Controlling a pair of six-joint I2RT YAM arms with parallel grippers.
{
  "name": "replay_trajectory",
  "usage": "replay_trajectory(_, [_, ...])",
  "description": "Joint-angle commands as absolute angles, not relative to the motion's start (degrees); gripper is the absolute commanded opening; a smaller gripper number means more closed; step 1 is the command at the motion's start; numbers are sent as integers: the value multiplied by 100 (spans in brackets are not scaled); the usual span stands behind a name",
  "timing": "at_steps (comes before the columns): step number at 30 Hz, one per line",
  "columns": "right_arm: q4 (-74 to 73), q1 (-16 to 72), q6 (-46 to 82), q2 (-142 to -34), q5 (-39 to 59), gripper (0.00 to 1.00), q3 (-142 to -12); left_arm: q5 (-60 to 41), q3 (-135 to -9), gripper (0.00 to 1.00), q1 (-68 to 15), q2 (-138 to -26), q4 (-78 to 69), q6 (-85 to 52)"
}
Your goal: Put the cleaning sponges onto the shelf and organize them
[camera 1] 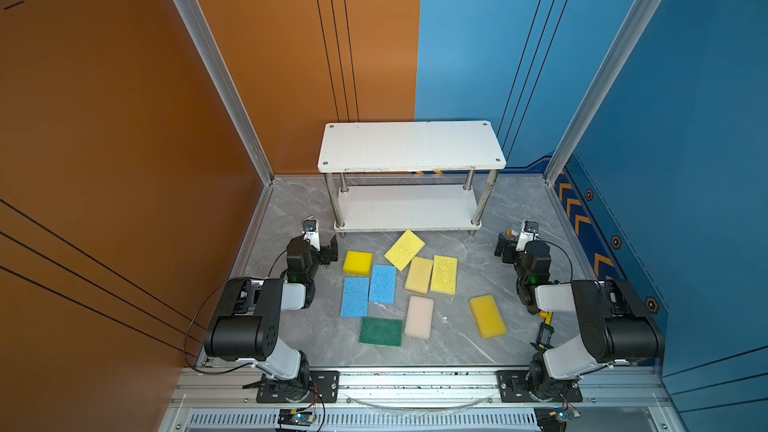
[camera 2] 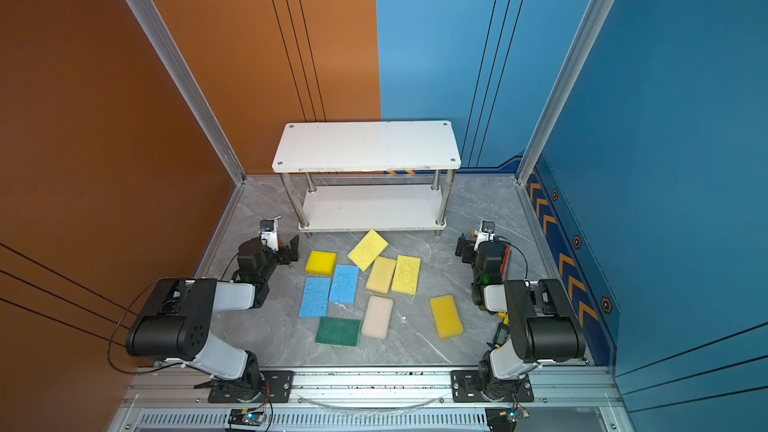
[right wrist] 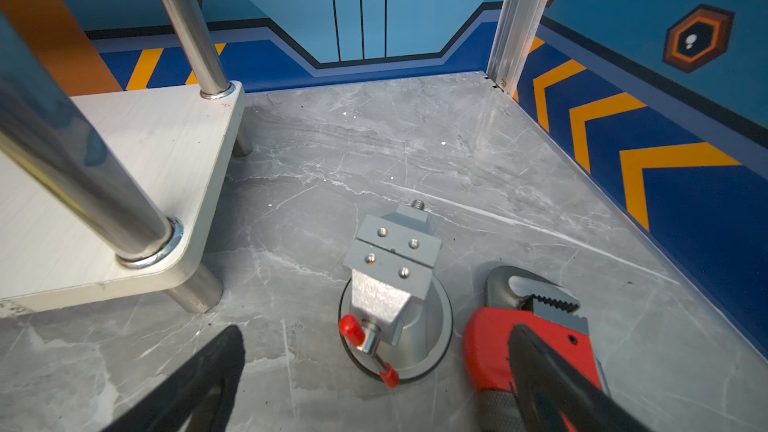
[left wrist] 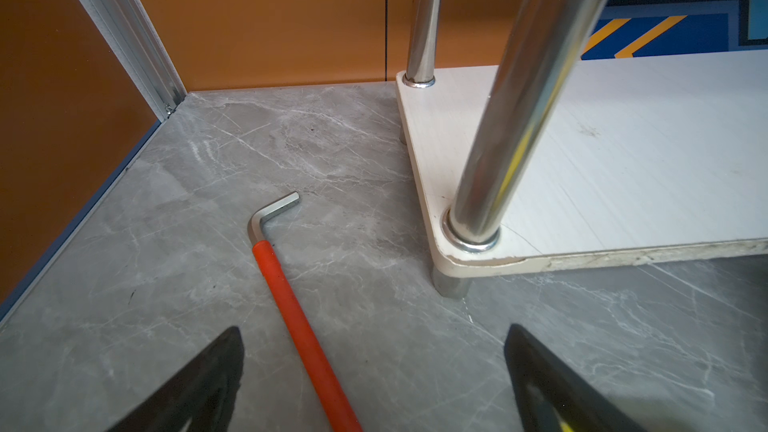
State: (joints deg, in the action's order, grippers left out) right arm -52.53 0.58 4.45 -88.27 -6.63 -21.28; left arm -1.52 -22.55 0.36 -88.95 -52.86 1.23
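Note:
Several cleaning sponges lie flat on the grey floor between my arms in both top views: two blue (camera 1: 382, 284) (camera 1: 355, 297), two pale yellow porous (camera 1: 404, 249) (camera 1: 444, 274), two bright yellow (camera 1: 358, 263) (camera 1: 488, 316), a tan one (camera 1: 419, 275), a cream-pink one (camera 1: 419, 317) and a dark green one (camera 1: 380, 331). Behind them stands the shelf (camera 1: 411, 145), with both white boards bare (camera 2: 374, 207). My left gripper (camera 1: 322, 245) (left wrist: 374, 328) is open near the shelf's front left post. My right gripper (camera 1: 517, 243) (right wrist: 378, 328) is open off the shelf's right end. Neither holds anything.
A red-handled hex key (left wrist: 291, 284) lies on the floor under the left gripper. A small suction-base vise (right wrist: 395, 284) and a red pipe wrench (right wrist: 528, 326) sit under the right gripper. A yellow and black tool (camera 1: 545, 328) lies by the right arm. Walls enclose three sides.

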Motion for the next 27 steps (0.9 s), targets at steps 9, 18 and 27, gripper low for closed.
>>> replay_trajectory(9, [-5265,0,648,-8595,-927,100,-1989,689,-2196,98,22,-8557,-4928,-129])
replay_trajectory(18, [-2559,-163,1461,-7471,-1778,100,-2833,1120,-2362,98,-123,-7217,-3499,-308])
replay_trajectory(27, [1005,-1461,3742,-7201,33,100,-4728,1486,-3752,98,-797,-6359,105,-1541])
